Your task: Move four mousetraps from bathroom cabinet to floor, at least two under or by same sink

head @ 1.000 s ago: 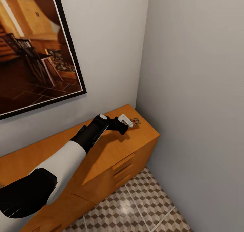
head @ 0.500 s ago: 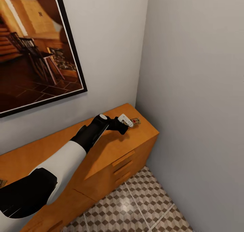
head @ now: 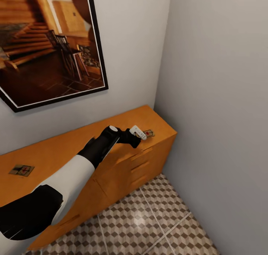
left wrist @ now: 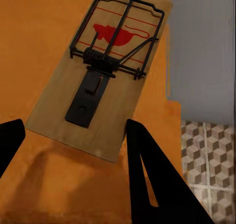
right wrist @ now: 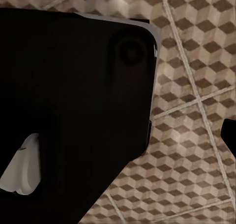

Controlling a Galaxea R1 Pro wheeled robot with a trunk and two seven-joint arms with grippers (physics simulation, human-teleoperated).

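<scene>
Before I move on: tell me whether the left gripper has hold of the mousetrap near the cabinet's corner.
Yes. The left gripper is holding the mousetrap above the cabinet, its near end between the fingers.

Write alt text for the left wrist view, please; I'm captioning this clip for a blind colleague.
A mousetrap, a flat wooden board with black wire parts and a red mouse print, is held above the orange top of the cabinet, between the two dark fingers of the left gripper. Past the cabinet's edge are a grey wall and the cube-patterned bathroom floor.
</scene>
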